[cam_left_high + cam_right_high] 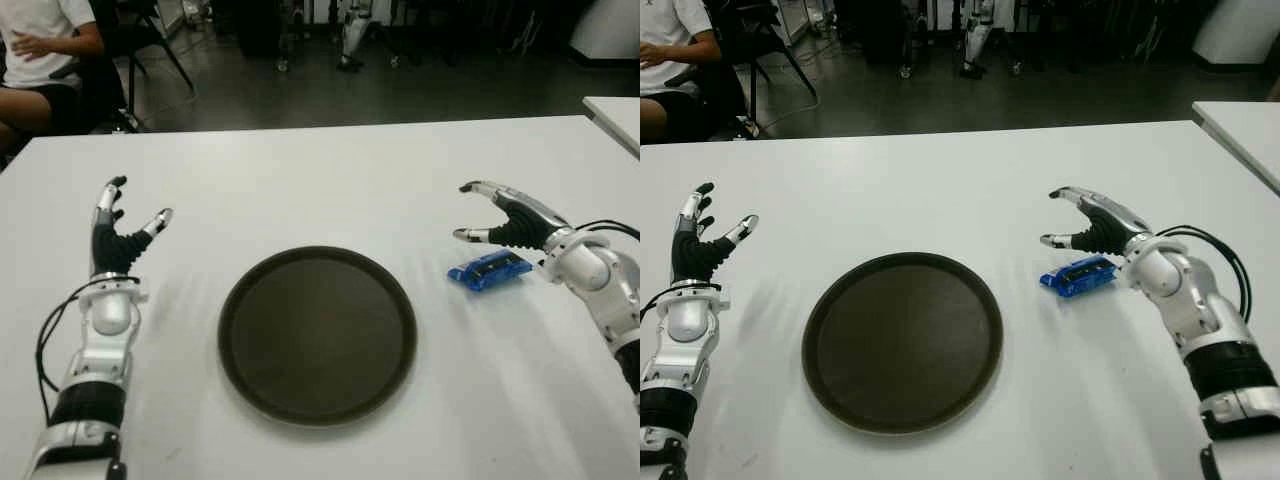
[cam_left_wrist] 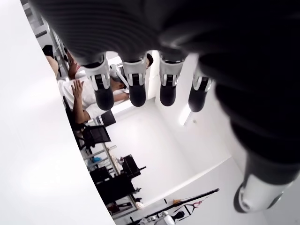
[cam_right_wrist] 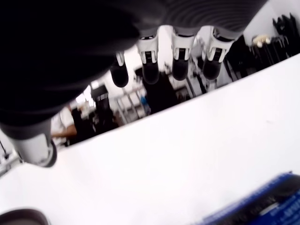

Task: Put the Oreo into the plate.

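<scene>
So here's where I'm at: the Oreo (image 1: 488, 270), a small blue pack, is lying flat on the white table (image 1: 330, 180), just to the right of the dark round plate (image 1: 317, 334) and not touching it. The plate has nothing in it yet, so the actual job hasn't really started.

My right hand (image 1: 1092, 226) is hovering just behind and above the pack, fingers (image 3: 149, 65) spread apart and holding nothing. From my right wrist view I can see a corner of the blue wrapper below the palm with clear table between it and my fingertips, so no contact yet. My left hand (image 1: 115, 235) is off on the far left of the plate, fingers open too, also holding nothing, basically just hanging out.

What worries me, guessing from here:

- The pack is flat and low, and the wrapper looks slick. If I come down with my fingers too wide or too shallow, I'd probably just shove it along the table instead of pinching it.
- It sits at an angle to my hand, so closing on the corners instead of the long sides could make it twist out.
- Pushing it toward the plate could jam it against the raised rim.
- A weak pinch might drop it short of the plate on the way over.

There's a person (image 1: 40, 45) sitting past the far left corner, well clear.
</scene>
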